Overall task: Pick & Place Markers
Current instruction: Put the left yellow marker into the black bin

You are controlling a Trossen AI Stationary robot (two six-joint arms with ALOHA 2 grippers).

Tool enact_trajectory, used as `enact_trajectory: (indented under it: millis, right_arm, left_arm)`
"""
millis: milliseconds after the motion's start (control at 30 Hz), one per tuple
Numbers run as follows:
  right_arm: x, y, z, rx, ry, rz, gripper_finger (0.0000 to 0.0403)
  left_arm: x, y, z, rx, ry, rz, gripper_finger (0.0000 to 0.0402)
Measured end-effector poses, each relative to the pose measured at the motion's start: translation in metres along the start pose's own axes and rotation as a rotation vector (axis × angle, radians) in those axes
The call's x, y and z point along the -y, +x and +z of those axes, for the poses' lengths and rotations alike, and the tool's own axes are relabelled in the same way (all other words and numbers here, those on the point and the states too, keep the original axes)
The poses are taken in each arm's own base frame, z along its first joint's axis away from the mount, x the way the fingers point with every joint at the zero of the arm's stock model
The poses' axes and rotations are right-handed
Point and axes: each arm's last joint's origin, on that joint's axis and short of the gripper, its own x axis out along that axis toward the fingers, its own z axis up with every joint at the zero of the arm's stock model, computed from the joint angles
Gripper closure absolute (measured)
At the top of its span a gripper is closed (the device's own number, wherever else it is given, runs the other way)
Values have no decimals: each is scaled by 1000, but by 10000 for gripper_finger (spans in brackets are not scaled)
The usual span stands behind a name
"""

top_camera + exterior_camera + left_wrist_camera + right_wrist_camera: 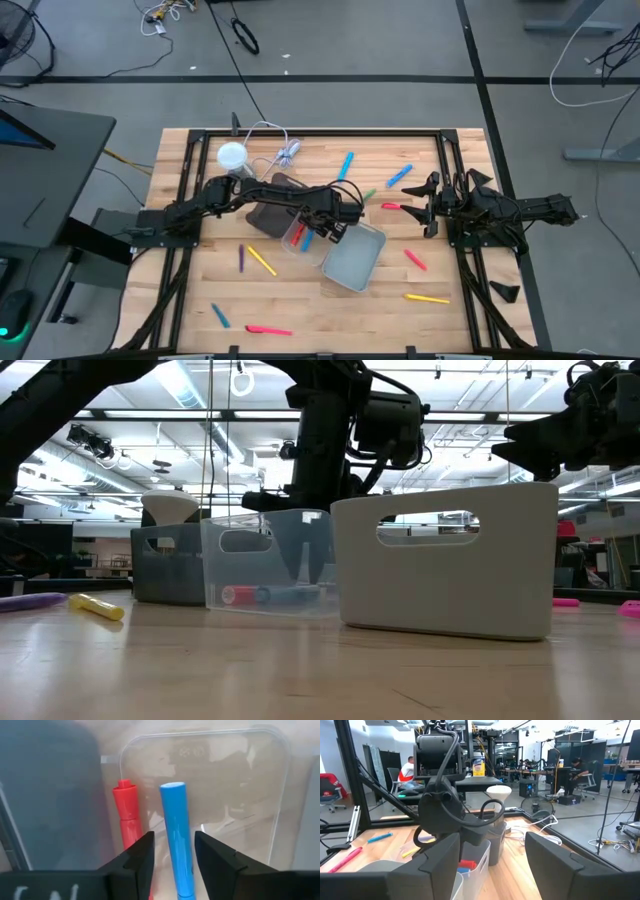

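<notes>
My left gripper (328, 228) is open and reaches down into the clear bin (297, 240). In the left wrist view its fingers (142, 857) stand on either side of a blue marker (176, 825) without touching it. A red marker (127, 812) lies beside the blue one. Both rest on the bin's floor (270, 595). More markers lie loose on the table: blue (346, 165), blue (400, 175), pink (390, 206), red (415, 259), yellow (427, 298), purple (241, 258), yellow (262, 261). My right gripper (430, 208) waits open near the table's right side.
A dark grey bin (272, 205) stands against the clear bin's far left side, and a pale grey bin (352, 260) stands to its right. A white lamp (232, 155) and a cable bundle (285, 152) sit near the far edge. People sit in the room behind (409, 770).
</notes>
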Motion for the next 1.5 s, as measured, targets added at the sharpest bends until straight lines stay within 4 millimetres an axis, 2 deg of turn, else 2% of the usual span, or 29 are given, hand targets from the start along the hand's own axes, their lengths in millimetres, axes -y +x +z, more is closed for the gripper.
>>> enact_trajectory:
  millis: [200, 833, 1167, 1500]
  right_arm:
    - [0, 0, 0, 0, 0, 0, 174]
    - [0, 0, 0, 0, 0, 0, 174]
    - [0, 0, 0, 0, 0, 0, 174]
    - [0, 0, 0, 0, 0, -1, 174]
  left_arm:
    - [0, 0, 0, -5, 9, -4, 235]
    - [1, -3, -3, -56, 58, -43, 236]
    - [-3, -33, -9, -10, 94, -106, 236]
    - [-7, -75, -30, 43, 186, -188, 236]
